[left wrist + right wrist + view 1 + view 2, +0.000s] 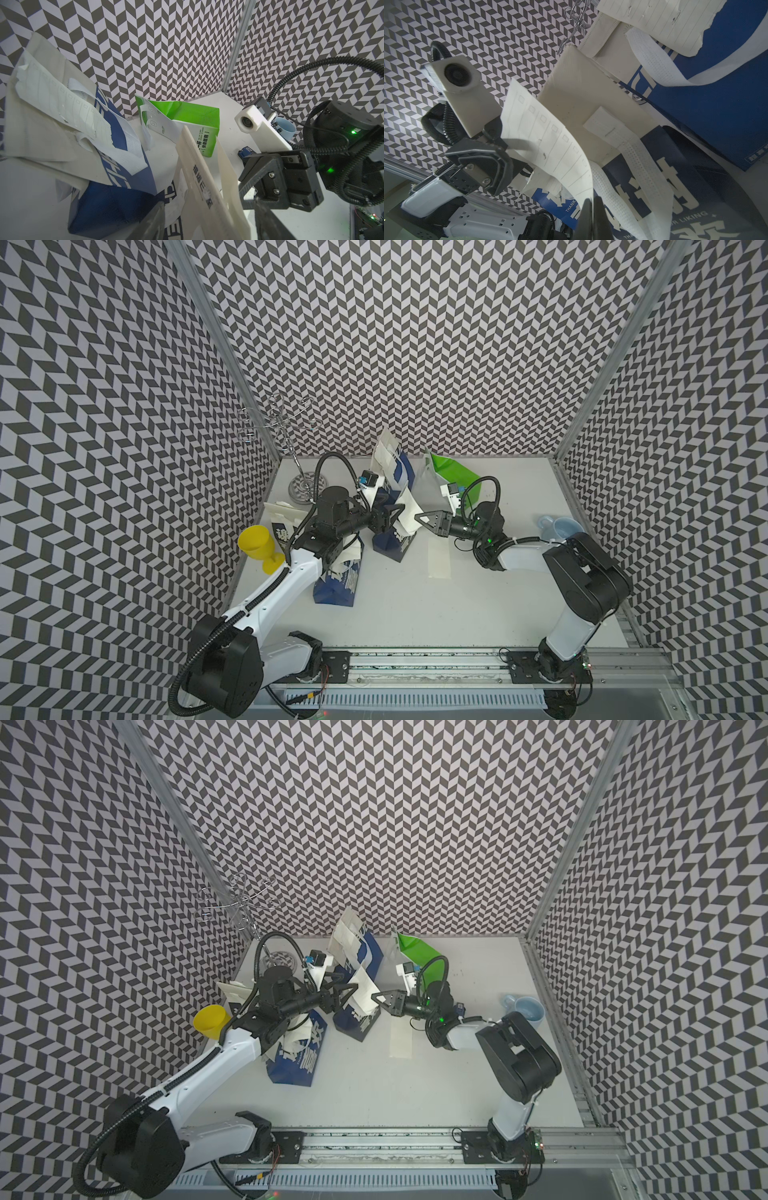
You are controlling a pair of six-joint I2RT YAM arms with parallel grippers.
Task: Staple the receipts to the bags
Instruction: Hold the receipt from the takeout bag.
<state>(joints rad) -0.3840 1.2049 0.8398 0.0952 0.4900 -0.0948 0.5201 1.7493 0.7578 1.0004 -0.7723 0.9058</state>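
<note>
We find open table [415,614] across the front and right middle, with only a flat loose receipt [439,560] lying on it. The left and back are crowded with blue bags [336,589], a green bag [453,472], a wire stand [301,489] and a yellow goblet [255,543]. A blue mug [563,526] stands by the right edge.

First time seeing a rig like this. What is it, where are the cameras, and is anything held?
Two robot arms with pincer grippers work over a white table. Both top views look down from overhead; the other two come from a camera on each wrist. On the table: blue bags, a green bag, a yellow goblet, a blue mug, a wire rack. The right gripper is shut, apparently pinching a receipt. The left gripper is open, its jaws either side of a blue bag's cream top.
</note>
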